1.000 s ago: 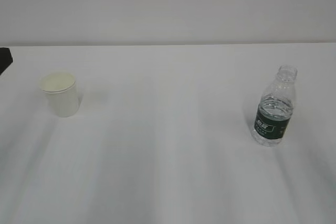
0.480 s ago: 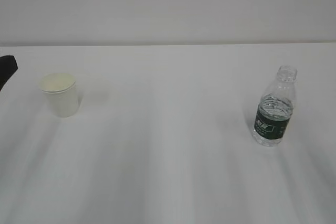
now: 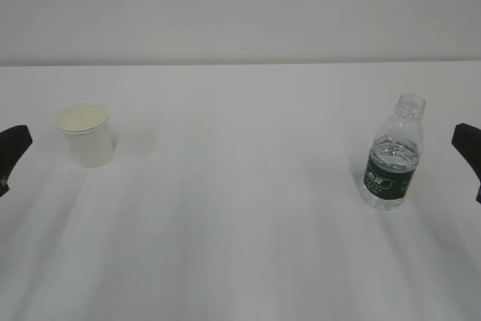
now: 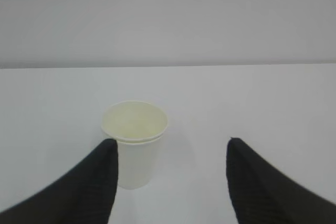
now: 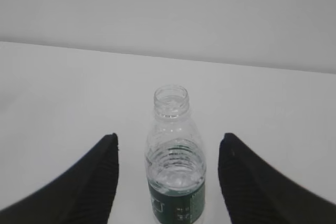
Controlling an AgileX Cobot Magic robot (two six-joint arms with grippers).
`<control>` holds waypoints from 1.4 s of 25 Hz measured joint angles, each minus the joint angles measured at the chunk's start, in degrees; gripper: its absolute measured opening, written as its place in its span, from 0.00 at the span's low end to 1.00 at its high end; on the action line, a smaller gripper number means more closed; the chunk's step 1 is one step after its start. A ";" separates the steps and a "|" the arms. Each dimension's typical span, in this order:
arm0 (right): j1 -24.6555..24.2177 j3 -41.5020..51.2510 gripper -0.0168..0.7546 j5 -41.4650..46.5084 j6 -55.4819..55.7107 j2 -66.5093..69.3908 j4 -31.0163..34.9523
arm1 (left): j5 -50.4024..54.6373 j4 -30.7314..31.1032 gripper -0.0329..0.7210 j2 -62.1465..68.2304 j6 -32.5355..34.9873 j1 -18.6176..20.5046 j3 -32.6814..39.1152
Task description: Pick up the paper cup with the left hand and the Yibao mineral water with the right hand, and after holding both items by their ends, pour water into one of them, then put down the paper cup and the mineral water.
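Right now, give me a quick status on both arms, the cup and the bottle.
Left gripper open, facing paper cup, nearer its left finger. Right gripper open, facing Yibao mineral water. Both upright on table. Nothing in the way.

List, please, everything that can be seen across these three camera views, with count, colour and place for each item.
small white tapered paper cup: one, white with pale cream inside, upright on the left of the table, empty as far as can be seen.
small clear ribbed plastic bottle: one, clear with a dark green label band and white text, upright on the right of the table, no cap, partly filled with water.
table: one, white, fills the lower part of every view.
wall: one, plain pale grey, behind the table.
left gripper: one, black, open, fingers short of the cup, which sits towards its left finger.
right gripper: one, black, open, fingers short of the bottle, not touching.
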 joint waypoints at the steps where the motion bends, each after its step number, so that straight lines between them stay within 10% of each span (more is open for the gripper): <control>1: 0.00 0.00 0.62 -1.77 0.24 1.03 -0.29 | -1.31 -0.12 0.66 1.01 0.00 0.00 0.05; 21: 0.00 9.26 0.62 -40.79 0.61 26.76 -0.03 | -14.97 -0.62 0.66 10.47 3.11 0.00 0.05; 35: 0.00 7.94 0.62 -42.41 -3.14 40.78 0.36 | -16.15 -0.23 0.66 17.45 5.38 0.00 0.05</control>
